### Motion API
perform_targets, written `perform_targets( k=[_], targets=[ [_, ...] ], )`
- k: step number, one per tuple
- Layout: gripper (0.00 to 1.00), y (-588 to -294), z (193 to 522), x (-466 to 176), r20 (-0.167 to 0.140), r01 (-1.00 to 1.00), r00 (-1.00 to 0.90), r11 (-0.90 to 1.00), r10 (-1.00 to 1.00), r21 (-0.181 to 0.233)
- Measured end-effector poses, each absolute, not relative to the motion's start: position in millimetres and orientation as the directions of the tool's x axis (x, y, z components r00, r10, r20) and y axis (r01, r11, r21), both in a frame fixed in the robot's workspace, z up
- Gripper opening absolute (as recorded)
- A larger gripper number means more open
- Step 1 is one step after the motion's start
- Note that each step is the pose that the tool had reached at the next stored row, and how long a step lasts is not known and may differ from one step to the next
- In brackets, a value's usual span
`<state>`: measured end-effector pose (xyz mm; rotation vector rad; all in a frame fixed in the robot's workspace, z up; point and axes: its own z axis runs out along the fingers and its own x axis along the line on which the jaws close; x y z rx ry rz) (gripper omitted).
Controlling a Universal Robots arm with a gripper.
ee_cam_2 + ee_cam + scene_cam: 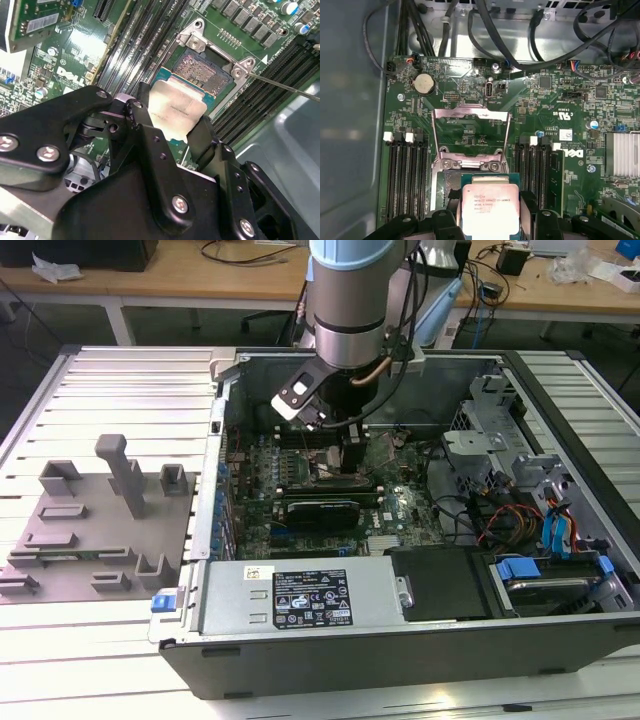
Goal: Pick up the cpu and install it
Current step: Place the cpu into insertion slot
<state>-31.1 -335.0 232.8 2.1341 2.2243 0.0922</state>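
The cpu is a flat square chip with a shiny silver top and a green rim. My gripper is shut on it, one black finger on each side. It hangs over the open socket on the motherboard, covering part of it, with the bare contact field showing beyond its edge. Whether it touches the socket I cannot tell. In the exterior view my gripper reaches down into the open computer case, above the motherboard's middle.
The socket's metal load plate stands raised and its thin lever sticks out. Memory slots flank the socket. A black expansion card, power supply and cabled drive bay fill the case. A grey fixture plate lies outside.
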Motion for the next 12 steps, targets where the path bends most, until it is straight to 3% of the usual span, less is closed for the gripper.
perform_targets(
  k=[12],
  targets=[
    [0.55, -326.2, 225.1, -34.1, 0.000, 0.997, 0.003, -0.003, 1.000, 0.083]
  ],
)
